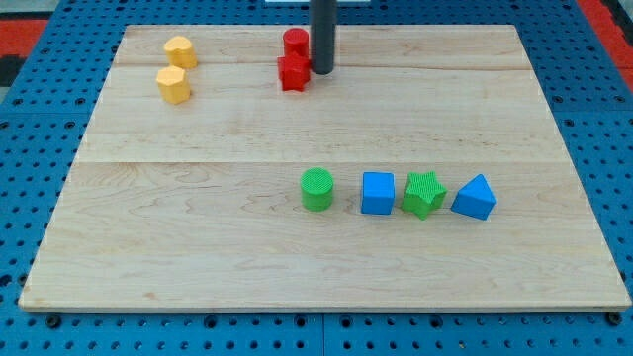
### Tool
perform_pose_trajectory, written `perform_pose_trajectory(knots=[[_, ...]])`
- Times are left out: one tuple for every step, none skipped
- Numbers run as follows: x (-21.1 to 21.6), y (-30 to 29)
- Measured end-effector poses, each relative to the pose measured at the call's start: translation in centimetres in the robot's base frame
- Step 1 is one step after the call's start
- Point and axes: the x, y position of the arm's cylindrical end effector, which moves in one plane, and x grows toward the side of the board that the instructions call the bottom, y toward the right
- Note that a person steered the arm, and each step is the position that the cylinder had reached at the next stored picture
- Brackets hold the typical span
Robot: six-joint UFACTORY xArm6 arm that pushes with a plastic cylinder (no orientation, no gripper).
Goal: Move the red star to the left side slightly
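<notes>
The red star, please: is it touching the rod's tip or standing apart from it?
Touching, apparently: my tip sits against the red star on the view's right, no gap visible.

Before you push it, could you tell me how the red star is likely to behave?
It will probably slide rather than roll: it looks low and flat-bottomed. It may twist, since my tip sits at its right edge, above centre. It could also nudge the red cylinder close behind.
</notes>
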Motion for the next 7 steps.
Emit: perform_pose_trajectory(knots=[[1.2, -2.2], [5.6, -2.0], [8.9, -3.5], [14.9, -3.6], [18.7, -4.8], [23.3, -3.9], [25.7, 1.1]])
